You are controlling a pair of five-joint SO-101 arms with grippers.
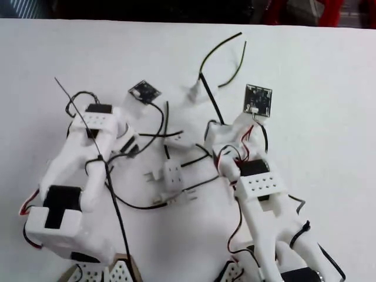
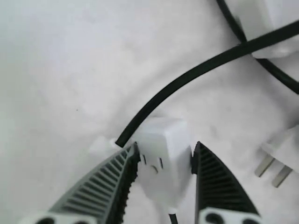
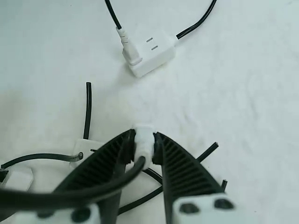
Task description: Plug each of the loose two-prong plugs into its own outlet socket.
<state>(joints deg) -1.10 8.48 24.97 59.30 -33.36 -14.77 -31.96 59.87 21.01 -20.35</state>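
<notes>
Lower centre: white outlet socket block (image 2: 163, 140) is pinched by left tool (image 2: 164, 158); loose white two-prong plug (image 2: 286, 145) is seen at right edge. Another white corded plug (image 3: 144, 145) is clamped in right tool (image 3: 144, 136), lower centre.

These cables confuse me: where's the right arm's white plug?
In the right wrist view, the white plug is clamped between the right gripper's jaws, with an outlet socket lying beyond it.

The white bench (image 1: 335, 76) spreads wide. Beyond its far edge, in the dark background, are something red (image 1: 330, 12) and a pale striped panel (image 1: 23, 7).
</notes>
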